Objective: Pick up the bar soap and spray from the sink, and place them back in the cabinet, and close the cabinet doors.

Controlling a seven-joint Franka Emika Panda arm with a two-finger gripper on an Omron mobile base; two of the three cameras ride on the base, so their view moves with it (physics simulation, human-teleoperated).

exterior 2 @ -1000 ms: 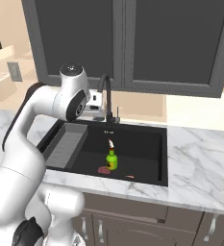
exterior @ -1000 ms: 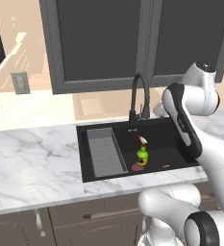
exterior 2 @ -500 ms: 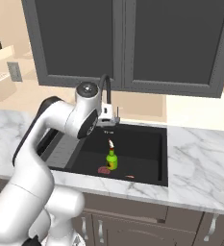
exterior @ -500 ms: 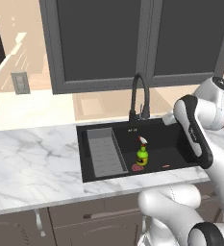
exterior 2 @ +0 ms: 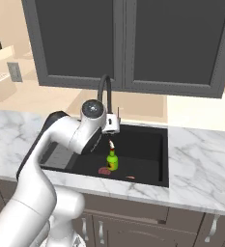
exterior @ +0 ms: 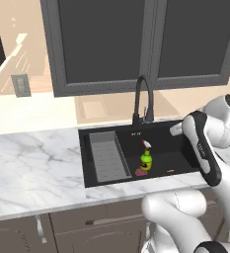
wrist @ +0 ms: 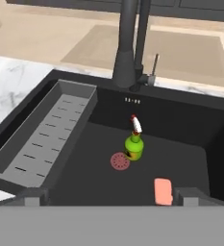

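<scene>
Hand view, listed from its left: grey ribbed tray [wrist: 46, 139] along the left wall of the black sink [wrist: 180, 129]; round dark-red drain disc [wrist: 119, 161]; green spray [wrist: 134, 144] upright, just beside the disc, in front of the black faucet [wrist: 128, 48]; salmon bar soap [wrist: 163, 190] flat on the basin floor, nearer my camera, apart from the bottle. My pincer [wrist: 111, 196] hangs above the sink's near edge, fingers spread wide, holding nothing. Marble counter [exterior: 32, 168] surrounds the sink; grey-framed cabinet [exterior: 136, 39] closed above.
</scene>
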